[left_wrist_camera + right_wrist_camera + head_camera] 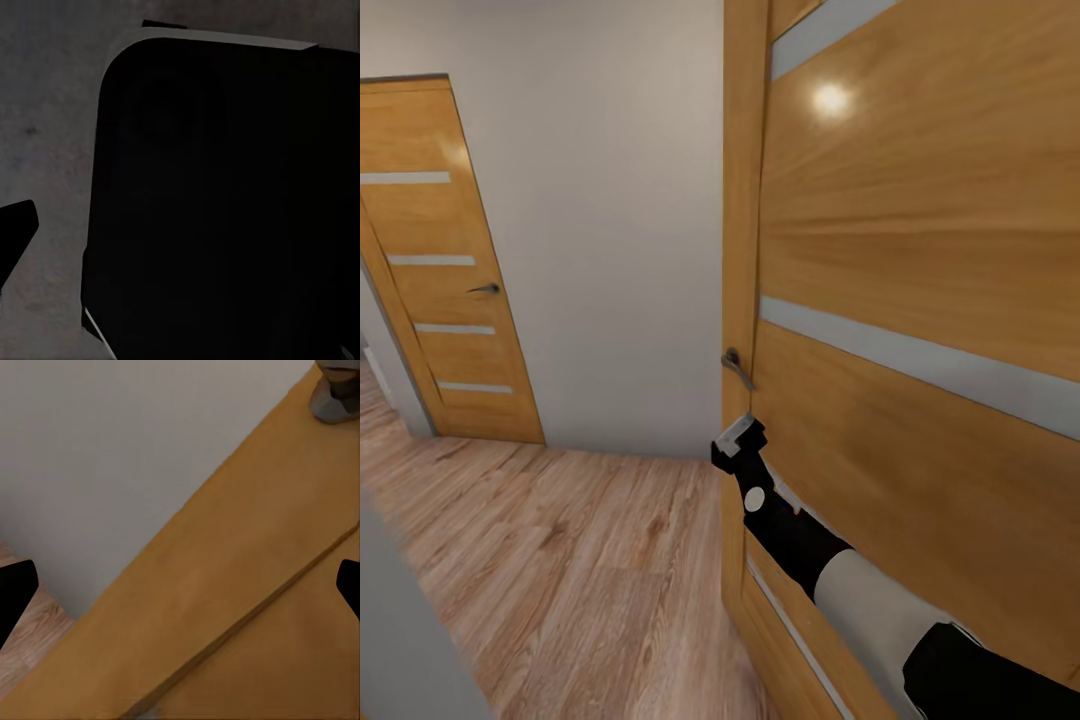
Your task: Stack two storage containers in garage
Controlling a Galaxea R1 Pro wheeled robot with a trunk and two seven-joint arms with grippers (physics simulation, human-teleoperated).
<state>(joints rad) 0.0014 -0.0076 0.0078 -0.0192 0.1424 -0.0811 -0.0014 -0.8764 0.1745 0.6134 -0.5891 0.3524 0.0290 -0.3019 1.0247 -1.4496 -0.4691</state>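
Far door: at the left of our head view we see a closed honey-coloured wooden door with pale horizontal glass strips [445, 270] and a small dark lever, set in a plain off-white wall [610, 220].
Floor: we stand on light wood-plank flooring [560, 570], not the dark concrete of the garage.
Left gripper: our left wrist view looks at a dark rounded black panel [225, 210] over a mottled grey surface; one fingertip shows at its edge, and we cannot tell whether the jaws are apart or closed.
Near door: a second honey-coloured wooden door with pale strips [920, 230] fills the right, its curved grey metal lever handle [736, 368] at the frame edge.
Right gripper: our black right gripper [739, 443] hangs just below that handle; in the right wrist view the fingertips sit wide apart with nothing between them, so the hand is spread and empty.
Containers: we see no red-orange bin here; where they lie we cannot say.
Progress: we judge that neither arm carries a container and that the door wants opening first; whether any bin has reached the garage we cannot tell.
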